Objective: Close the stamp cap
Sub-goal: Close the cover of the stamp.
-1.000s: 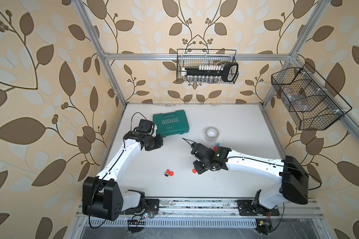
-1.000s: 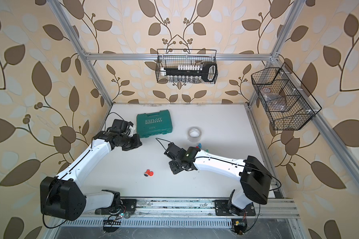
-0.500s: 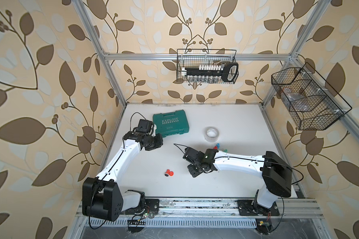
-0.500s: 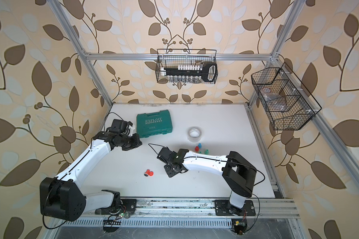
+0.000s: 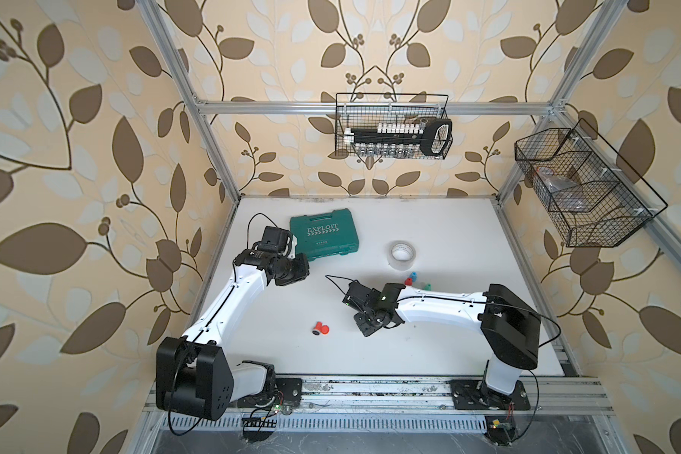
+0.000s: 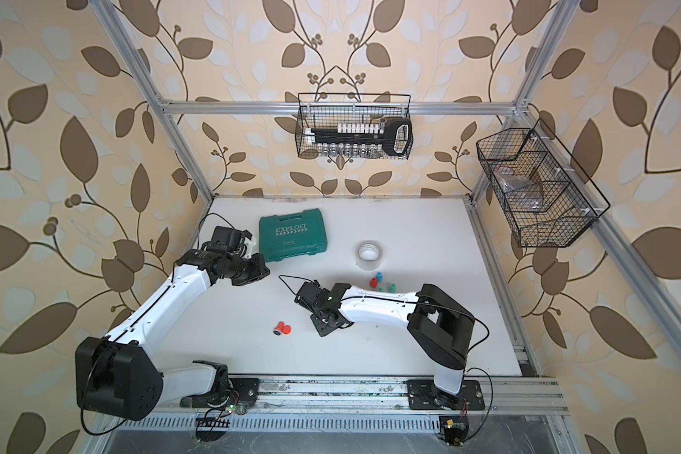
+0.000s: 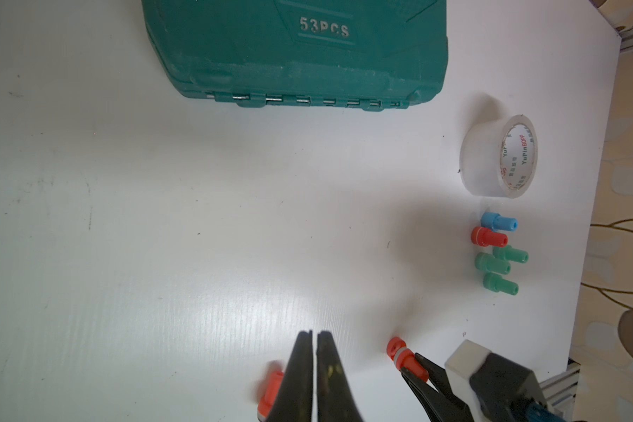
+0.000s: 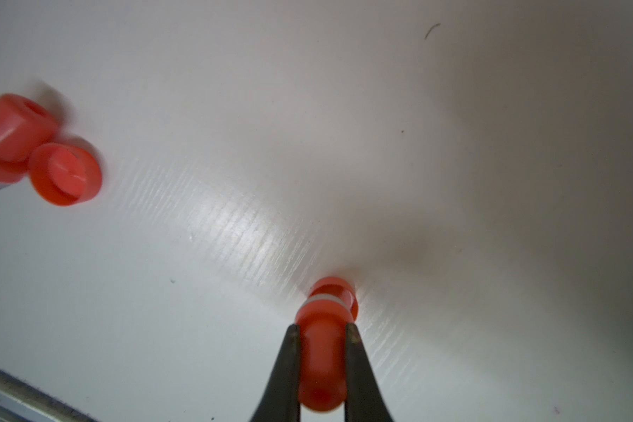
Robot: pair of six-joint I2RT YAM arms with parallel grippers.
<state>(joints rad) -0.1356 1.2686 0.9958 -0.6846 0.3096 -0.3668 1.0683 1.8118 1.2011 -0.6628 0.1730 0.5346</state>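
My right gripper (image 8: 322, 329) is shut on a red stamp (image 8: 322, 361) with a white band, whose far end points down at the white table (image 5: 429, 236). In the left wrist view the same stamp (image 7: 404, 356) shows in the right gripper (image 7: 415, 360), low over the table. In both top views it is hidden under the right gripper (image 5: 364, 331) (image 6: 323, 331). Another red stamp (image 8: 11, 131) lies on its side with a loose red cap (image 8: 66, 173) touching it; both top views show this pair (image 5: 322, 328) (image 6: 282, 328). My left gripper (image 7: 314, 334) (image 5: 301, 271) is shut and empty.
A green tool case (image 5: 323, 239) lies at the back left. A clear tape roll (image 5: 402, 251) stands mid-table, with several blue, red and green stamps (image 7: 497, 252) upright beside it. Wire baskets (image 5: 394, 129) hang on the walls. The front rail (image 5: 370, 397) borders the table.
My right arm has moved down with the red stamp in its grip, nearer to the table. The left arm has hardly moved.
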